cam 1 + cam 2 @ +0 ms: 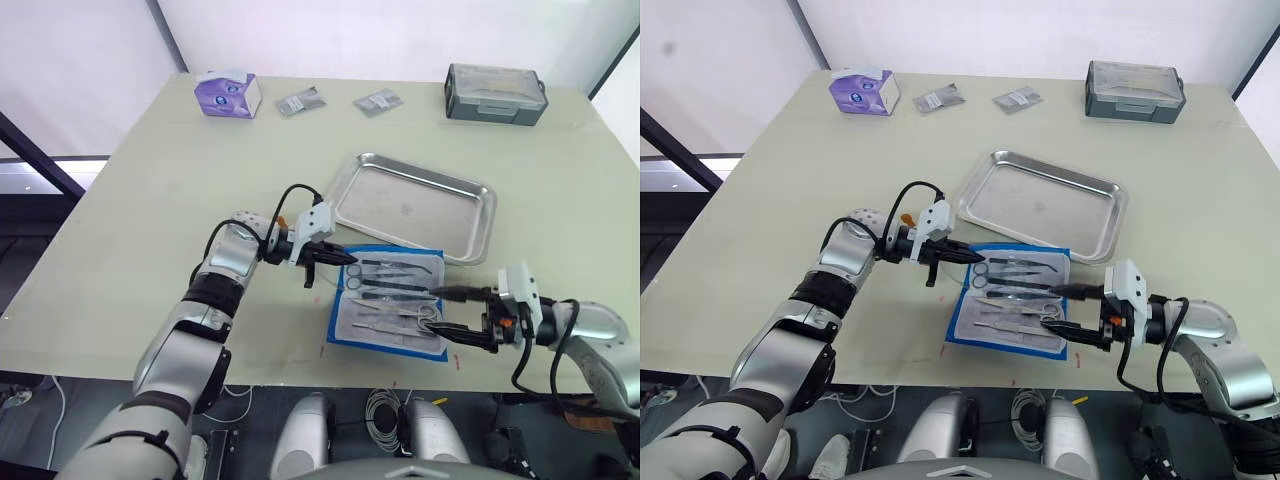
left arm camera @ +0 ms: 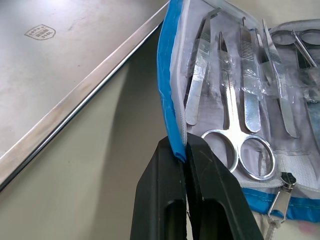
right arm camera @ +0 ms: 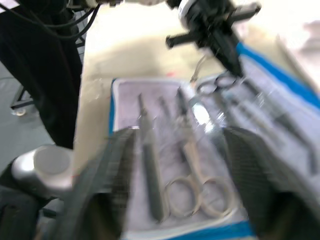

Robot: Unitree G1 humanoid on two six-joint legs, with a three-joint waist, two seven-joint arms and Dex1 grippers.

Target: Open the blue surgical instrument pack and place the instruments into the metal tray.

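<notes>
2 claws share the work: the left claw [image 2: 184, 150] pinches the blue surgical instrument pack's [image 1: 388, 300] edge, likely to steady it, while the right claw [image 1: 452, 313] hovers wide over the instruments [image 1: 392, 293] beside the metal tray [image 1: 470, 190].

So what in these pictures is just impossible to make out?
- Grey lidded box: its contents, hidden by the closed lid in the eye views.
- Two small packets: print too small to read.
- Instruments in the right wrist view: blurred, exact types unclear.
- Blue surgical instrument pack: far end cut off in the left wrist view.
</notes>
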